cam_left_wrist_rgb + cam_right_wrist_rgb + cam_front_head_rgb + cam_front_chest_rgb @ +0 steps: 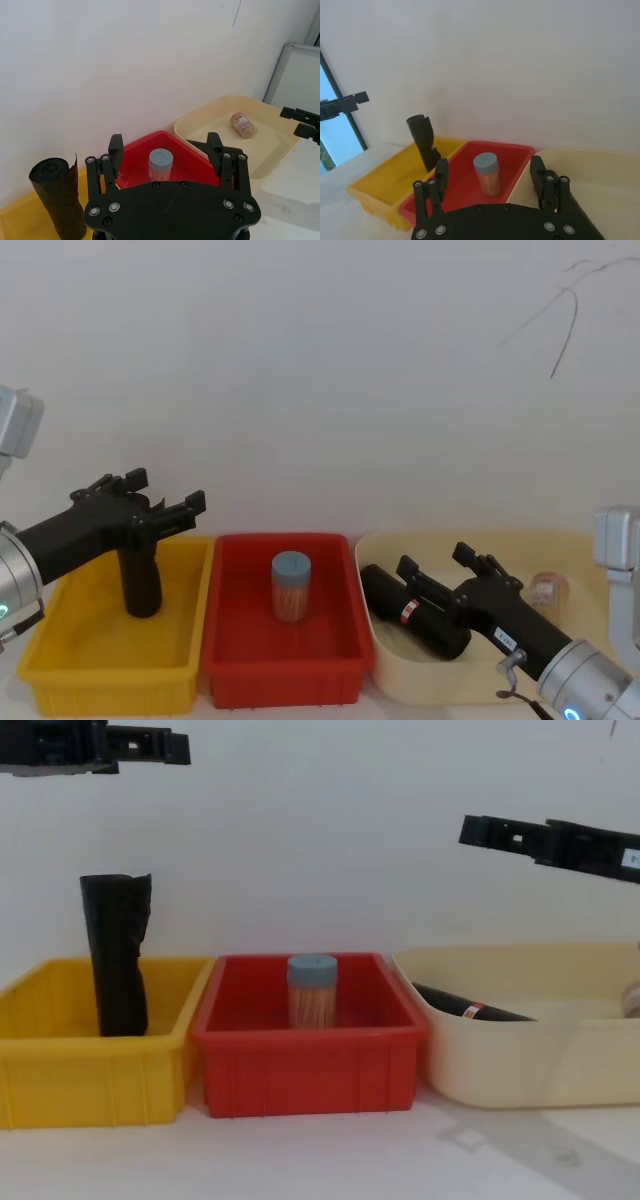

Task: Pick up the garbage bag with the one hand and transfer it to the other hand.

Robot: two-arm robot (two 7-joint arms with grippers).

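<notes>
A black cylinder with a red-and-white label band lies on its side in the beige tray (400, 680); the chest view shows it low inside (470, 1010). My right gripper (435, 560) hovers open above it, well over the tray's rim in the chest view (490, 830). My left gripper (165, 492) is open and raised over the yellow bin (100, 680), above the garbage bag, a black roll (142, 580) that stands upright and shows no label. Nothing sits between either pair of fingers.
Between the yellow bin and the tray, a red bin (280, 680) holds a blue-lidded jar of sticks (291, 585). A small jar (548, 592) lies at the tray's right side. A white wall stands close behind the bins.
</notes>
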